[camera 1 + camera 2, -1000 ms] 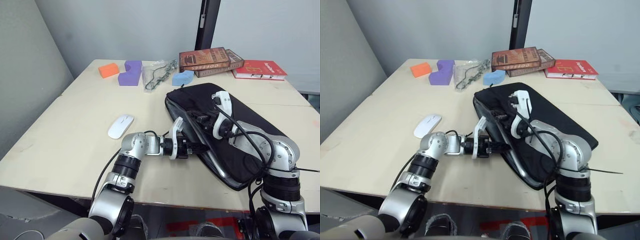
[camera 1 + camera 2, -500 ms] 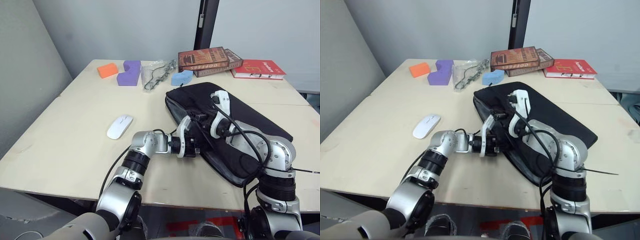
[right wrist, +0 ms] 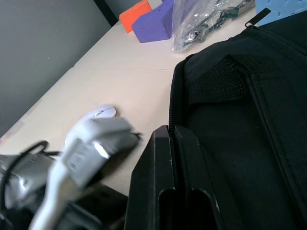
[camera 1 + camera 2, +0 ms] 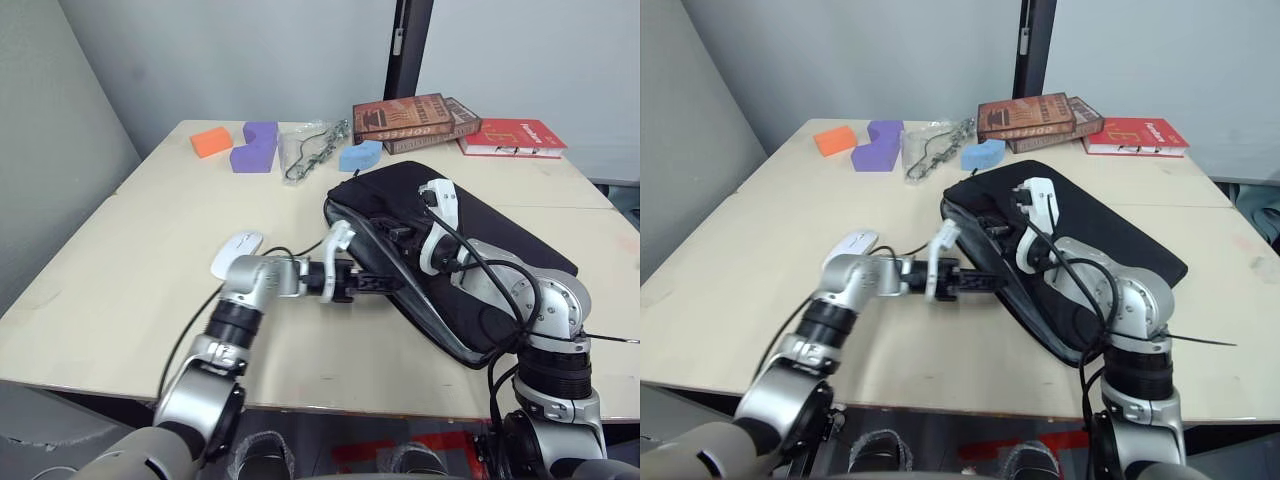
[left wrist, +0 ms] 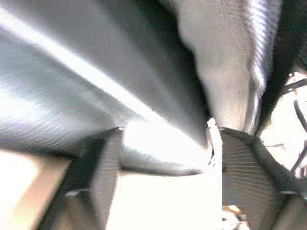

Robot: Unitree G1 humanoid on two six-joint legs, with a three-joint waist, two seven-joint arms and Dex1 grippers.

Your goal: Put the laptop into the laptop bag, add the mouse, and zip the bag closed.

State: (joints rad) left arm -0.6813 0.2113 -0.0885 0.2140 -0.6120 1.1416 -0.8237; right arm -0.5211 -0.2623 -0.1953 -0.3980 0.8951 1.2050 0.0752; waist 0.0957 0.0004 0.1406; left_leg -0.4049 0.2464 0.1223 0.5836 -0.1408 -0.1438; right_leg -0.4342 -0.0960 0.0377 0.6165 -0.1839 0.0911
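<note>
**Two claws meet at the bag's open edge**

The black laptop bag (image 4: 470,260) lies flat and askew on the pale counter (image 4: 130,270), its near corner close to the counter's front edge. A silver-grey strip, the bag's lining, shows along the bag's near-left side, inside the open mouth. The left claw (image 4: 385,284) reaches in from the left to that edge; in its wrist view its two fingers (image 5: 103,177) stand apart at the bag's shiny grey lining (whether they press it cannot be told). The right claw (image 4: 392,233) holds up the bag's upper edge at the open mouth, fingers (image 3: 165,191) pressed together on the zipper line.

The white mouse (image 4: 236,254) sits on the counter just behind the left forearm, well apart from the bag. Beyond the bag's far corner lie a blue foam block (image 4: 360,156) and a clear plastic bag of dark cord (image 4: 308,152), with a purple block (image 4: 254,147) and an orange block (image 4: 211,142) further left. Stacked brown books (image 4: 415,119) and a red book (image 4: 510,137) line the far edge. The counter's left half is open room around the mouse; a grey wall (image 4: 50,140) closes that side.
</note>
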